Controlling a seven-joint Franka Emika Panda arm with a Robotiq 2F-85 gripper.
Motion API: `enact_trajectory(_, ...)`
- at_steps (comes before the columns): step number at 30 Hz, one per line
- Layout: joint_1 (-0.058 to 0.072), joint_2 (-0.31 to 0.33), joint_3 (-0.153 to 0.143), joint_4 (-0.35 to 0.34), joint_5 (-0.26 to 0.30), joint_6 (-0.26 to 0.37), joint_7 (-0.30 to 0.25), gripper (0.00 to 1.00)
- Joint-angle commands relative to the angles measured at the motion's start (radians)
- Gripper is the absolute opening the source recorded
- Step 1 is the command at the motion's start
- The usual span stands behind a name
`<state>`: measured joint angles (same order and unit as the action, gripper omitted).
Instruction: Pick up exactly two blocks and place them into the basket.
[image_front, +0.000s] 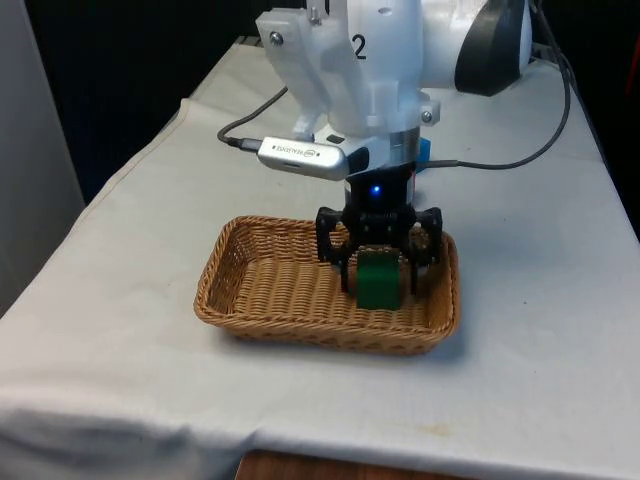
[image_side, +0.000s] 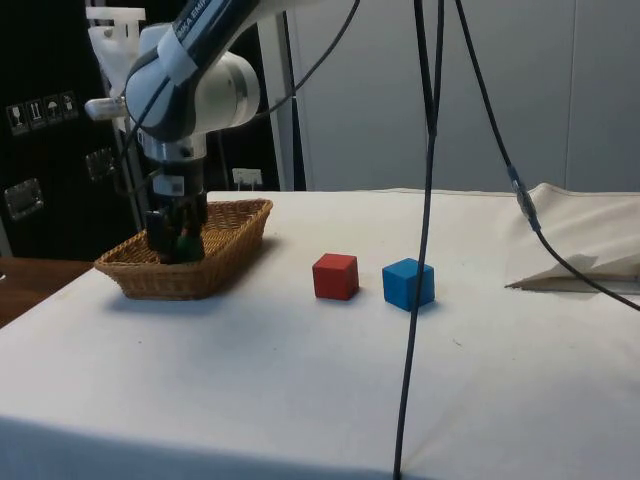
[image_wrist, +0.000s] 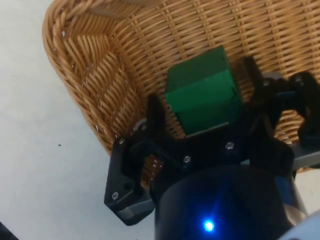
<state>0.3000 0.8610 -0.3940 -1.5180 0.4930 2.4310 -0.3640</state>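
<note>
Inside the wicker basket (image_front: 250, 290), towards its end at the front view's right, one green block (image_front: 379, 280) is recorded, seated on or just above the woven floor and tilted slightly. The gripper (image_front: 378, 270) is lowered into the basket around this block, a finger to either side; in the wrist view the fingers (image_wrist: 152, 112) appear spread a little wider than the block, so the block is judged released or on the point of release (contact on the far finger cannot be ruled out).

Outside the basket, on the white-clothed table (image_side: 300, 390), two further blocks are listed: a red block (image_side: 335, 276) and a blue block (image_side: 408, 283), standing just beside one another, well apart from the basket, towards the middle of the table.

Progress, as judged: the first of the two required blocks is delivered, or nearly so. Outstanding: withdrawal of the gripper from the basket, collection of one more block (red or blue, either would serve), and its placement in the basket. One block is then to be left on the table.
</note>
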Motion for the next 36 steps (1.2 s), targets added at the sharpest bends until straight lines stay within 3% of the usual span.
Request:
enact_trajectory(1, -0.009, 0.005, 0.01, 0.007, 0.01, 0.003, -0.01, 0.72)
enact_trajectory(2, -0.009, 0.005, 0.01, 0.007, 0.011, 0.003, -0.011, 0.81)
enact_trajectory(3, -0.009, 0.007, 0.01, 0.007, 0.013, 0.004, -0.012, 0.98)
enact_trajectory(4, 0.0, 0.003, 0.0, 0.0, 0.003, 0.001, -0.003, 1.0)
enact_trajectory(5, -0.009, 0.007, 0.011, 0.008, 0.013, 0.004, -0.012, 1.0)
enact_trajectory(10, -0.009, 0.009, 0.01, 0.008, 0.017, 0.004, -0.015, 1.0)
enact_trajectory(18, 0.012, -0.032, -0.015, 0.006, 0.002, -0.032, 0.005, 1.0)
enact_trajectory(22, 0.015, -0.056, -0.02, 0.004, -0.007, -0.052, 0.013, 1.0)
enact_trajectory(23, 0.007, -0.047, -0.011, 0.011, 0.002, -0.047, 0.003, 1.0)
enact_trajectory(24, 0.017, -0.067, -0.022, 0.002, -0.014, -0.062, 0.017, 1.0)
enact_trajectory(31, 0.025, -0.124, -0.029, -0.032, -0.035, -0.089, 0.028, 1.0)
enact_trajectory(32, 0.016, -0.114, -0.02, -0.021, -0.027, -0.088, 0.019, 1.0)
enact_trajectory(33, 0.026, -0.131, -0.029, -0.037, -0.038, -0.092, 0.029, 1.0)
enact_trajectory(36, 0.029, -0.154, -0.031, -0.056, -0.046, -0.098, 0.032, 1.0)
